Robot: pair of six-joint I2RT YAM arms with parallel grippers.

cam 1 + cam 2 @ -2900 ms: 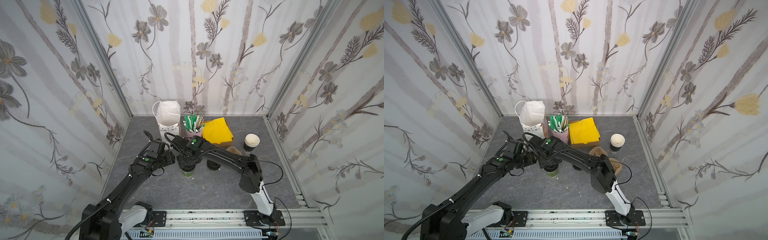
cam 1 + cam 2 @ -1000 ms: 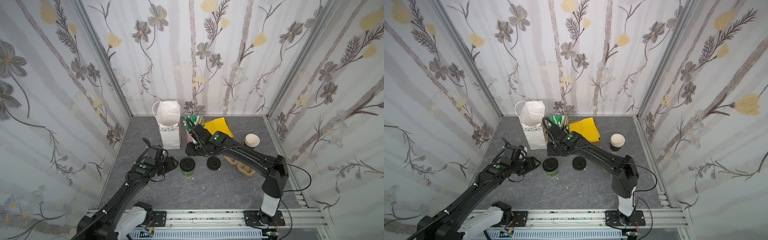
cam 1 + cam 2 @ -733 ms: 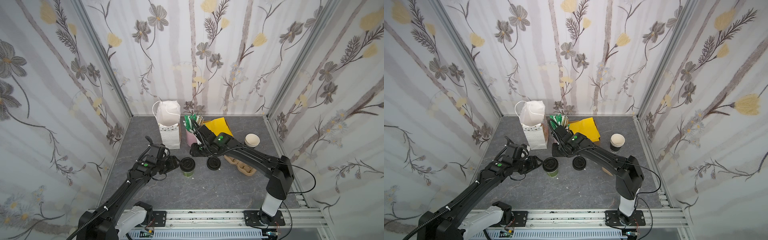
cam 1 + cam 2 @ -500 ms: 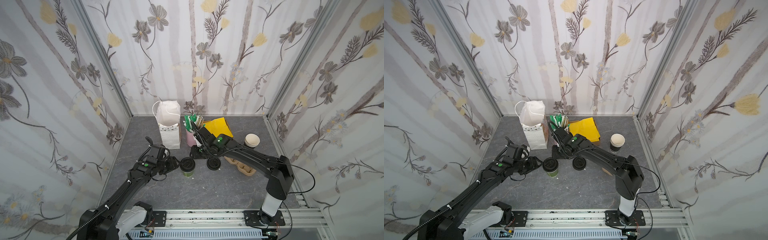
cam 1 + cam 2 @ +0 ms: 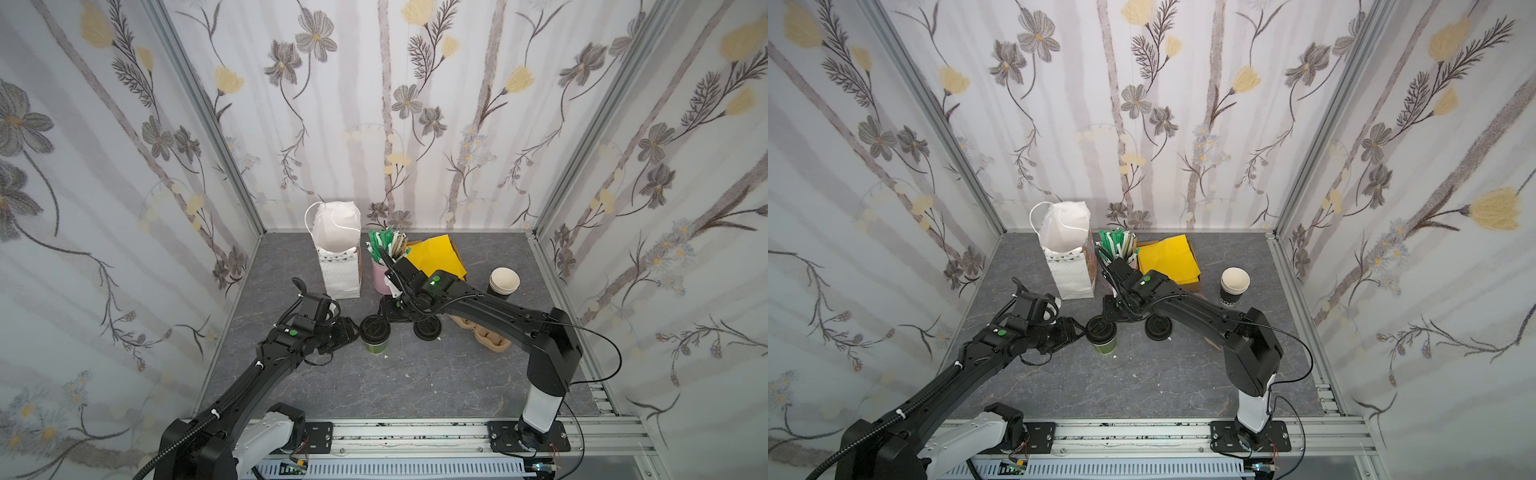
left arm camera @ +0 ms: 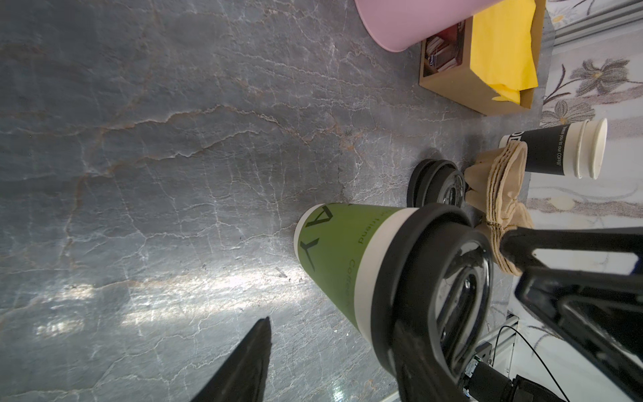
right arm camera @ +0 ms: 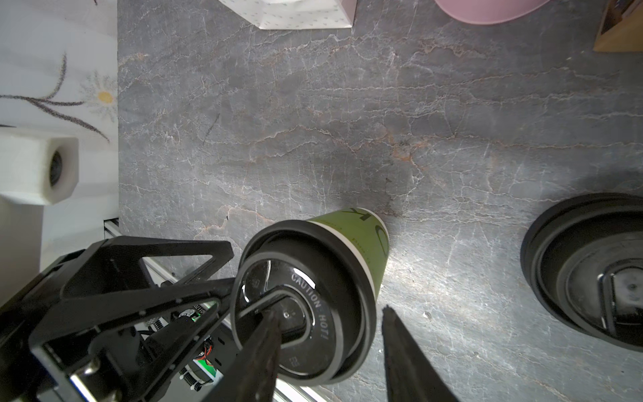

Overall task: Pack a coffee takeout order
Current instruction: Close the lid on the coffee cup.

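Grey stone tabletop (image 5: 415, 382), walled. Left gripper (image 5: 348, 328): jaws apart, empty, just beside the green cup (image 5: 376, 345), likely to steady it. Cup: upright, lid (image 7: 313, 278) on. Right gripper (image 7: 328, 309): jaws apart above the cup's lid, probably seating it. Yellow napkin (image 5: 434, 259): behind the cup, unpacked. Lid's seal unclear.

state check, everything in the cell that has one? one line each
green cup: upright, lid on
spare lids: stacked, on no cup
white bag: upright, mouth open
black cups: stacked upright, lidless
left end effector: open, beside green cup
right end effector: open, over green cup's lid
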